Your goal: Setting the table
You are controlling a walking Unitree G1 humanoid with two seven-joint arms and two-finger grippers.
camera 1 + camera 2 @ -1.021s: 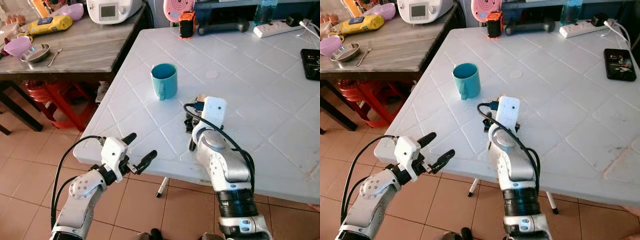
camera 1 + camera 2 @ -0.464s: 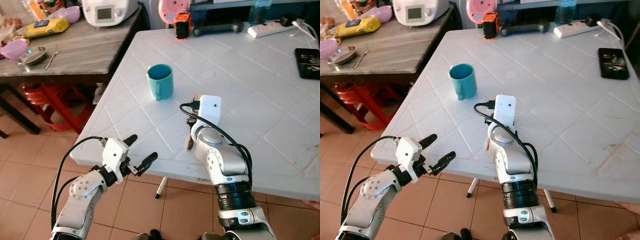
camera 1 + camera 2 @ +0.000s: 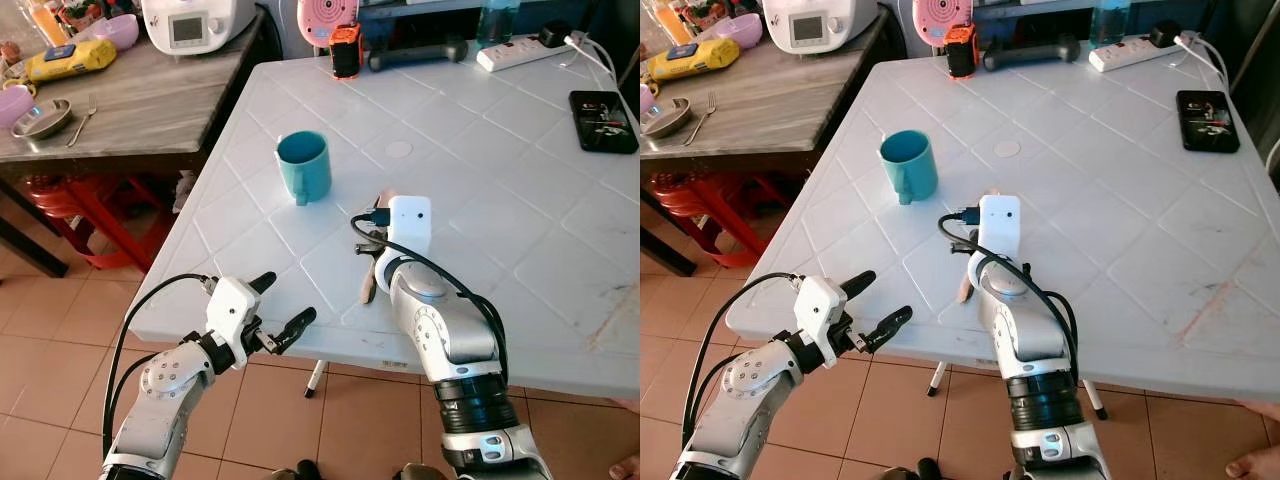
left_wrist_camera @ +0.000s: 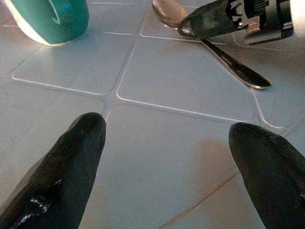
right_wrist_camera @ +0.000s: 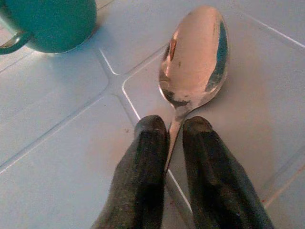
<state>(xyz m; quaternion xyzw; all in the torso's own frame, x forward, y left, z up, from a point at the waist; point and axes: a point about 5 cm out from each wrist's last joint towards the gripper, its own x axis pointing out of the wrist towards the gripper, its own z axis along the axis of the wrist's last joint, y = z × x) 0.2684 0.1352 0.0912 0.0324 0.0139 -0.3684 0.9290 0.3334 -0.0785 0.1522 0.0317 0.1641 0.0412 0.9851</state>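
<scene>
Your right gripper (image 5: pixel 174 131) pinches the spoon (image 5: pixel 193 57) neck, spoon lying on the tabletop (image 3: pixel 520 170) near the teal mug (image 3: pixel 303 165). Left gripper (image 3: pixel 270 312) spread, idle. Grasp step; next, lift cleanly.

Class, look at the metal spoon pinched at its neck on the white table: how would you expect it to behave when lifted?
The spoon looks like polished metal, so probably stiff and rather slippery. The right gripper pinches only its thin neck, so it may pivot or slip. Its shallow bowl lies flat on the table, so rolling seems unlikely.
</scene>
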